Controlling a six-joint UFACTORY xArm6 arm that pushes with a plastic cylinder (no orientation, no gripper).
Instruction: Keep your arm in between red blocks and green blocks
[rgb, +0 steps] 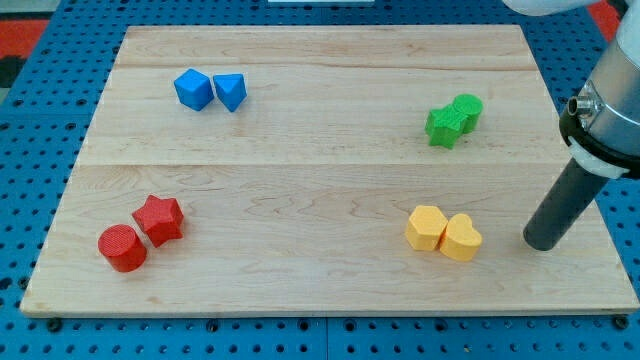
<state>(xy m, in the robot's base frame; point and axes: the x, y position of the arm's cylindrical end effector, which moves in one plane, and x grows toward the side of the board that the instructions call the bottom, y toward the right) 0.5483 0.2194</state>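
A red star block (160, 219) and a red cylinder block (122, 248) touch each other at the board's lower left. A green star block (444, 125) and a green cylinder block (467, 109) touch each other at the upper right. My tip (541, 243) rests on the board near the right edge. It is below and to the right of the green pair and far right of the red pair.
A yellow hexagon block (426, 227) and a yellow heart block (461, 238) lie just left of my tip. A blue cube (193, 89) and a blue wedge-like block (230, 92) sit at the upper left. The wooden board (320, 170) lies on a blue pegboard.
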